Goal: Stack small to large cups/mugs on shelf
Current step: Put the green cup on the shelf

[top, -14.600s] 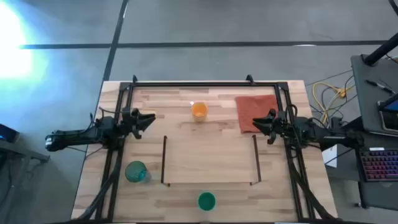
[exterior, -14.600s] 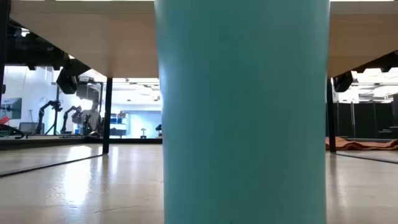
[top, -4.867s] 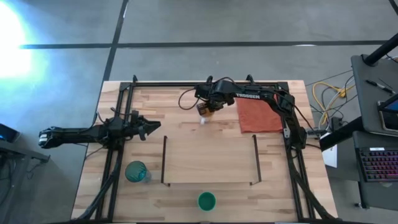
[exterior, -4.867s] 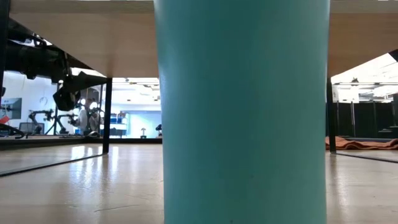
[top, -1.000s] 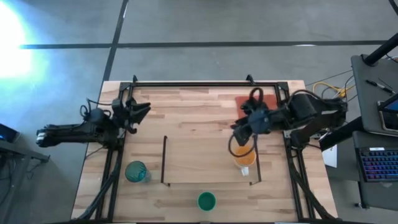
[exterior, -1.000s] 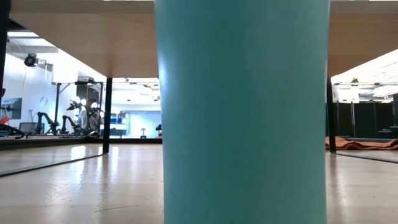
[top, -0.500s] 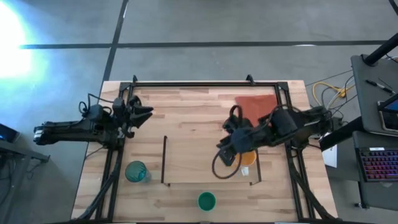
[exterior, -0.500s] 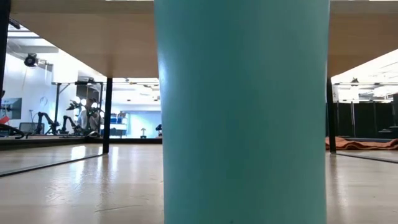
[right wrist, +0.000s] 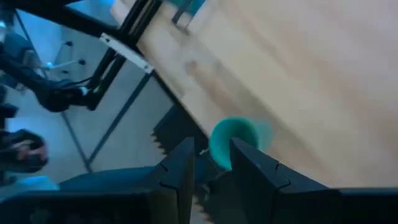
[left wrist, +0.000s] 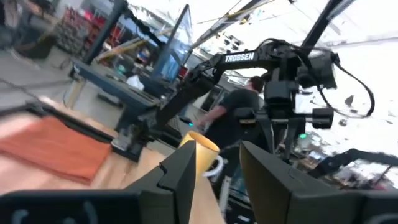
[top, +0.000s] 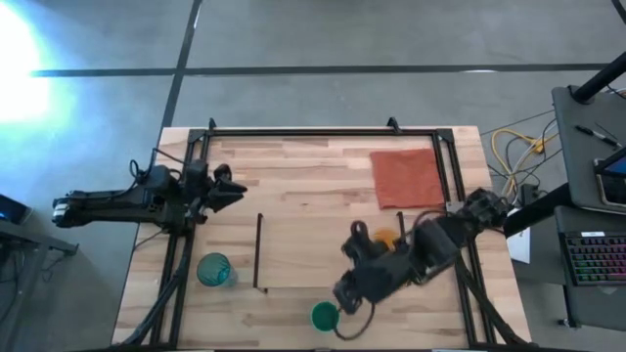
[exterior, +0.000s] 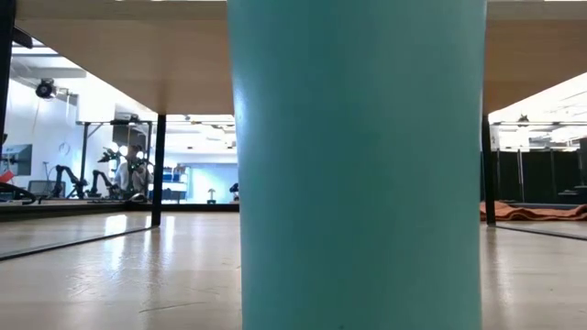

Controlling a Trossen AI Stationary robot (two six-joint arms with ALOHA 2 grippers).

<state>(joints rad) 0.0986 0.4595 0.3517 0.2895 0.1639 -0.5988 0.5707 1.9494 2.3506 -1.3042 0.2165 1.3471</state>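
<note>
The orange mug stands upright on the shelf, just inside its right bar, partly hidden by my right arm. It also shows far off in the left wrist view. The green cup stands near the table's near edge and fills the low view. The teal tumbler stands left of the shelf's left bar. My right gripper is open and empty, just far-right of the green cup. My left gripper is open and empty at the table's left.
A red-orange cloth lies flat at the far right of the table. A dark metal frame runs along the table's far edge and both sides. The shelf's middle and left parts are bare wood.
My right gripper has left the orange mug and swung toward the table's near edge and left, ending beside the green cup. The mug stays upright at the shelf's right end. My left gripper has shifted a little toward the near edge.
</note>
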